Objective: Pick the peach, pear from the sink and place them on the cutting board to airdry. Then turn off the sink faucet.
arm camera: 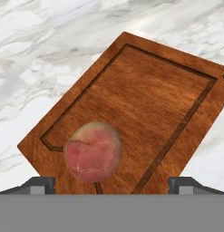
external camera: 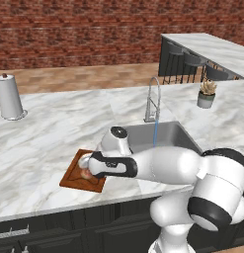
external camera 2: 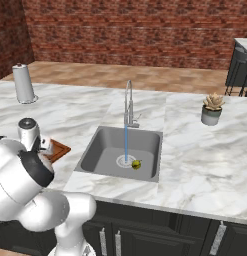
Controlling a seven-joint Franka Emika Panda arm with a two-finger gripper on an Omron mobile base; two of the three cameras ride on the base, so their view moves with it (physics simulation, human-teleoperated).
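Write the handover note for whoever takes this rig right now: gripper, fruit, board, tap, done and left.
Gripper: open, holding nothing, above the board's near end.
Peach: lying on the cutting board, below the open fingertips and free of them.
Pear: in the sink, beside the drain.
Faucet: running, water streaming into the basin.
Done: peach moved to the board.
Left: lift clear of the peach, fetch the pear from the sink, set it on the board, then shut off the faucet.
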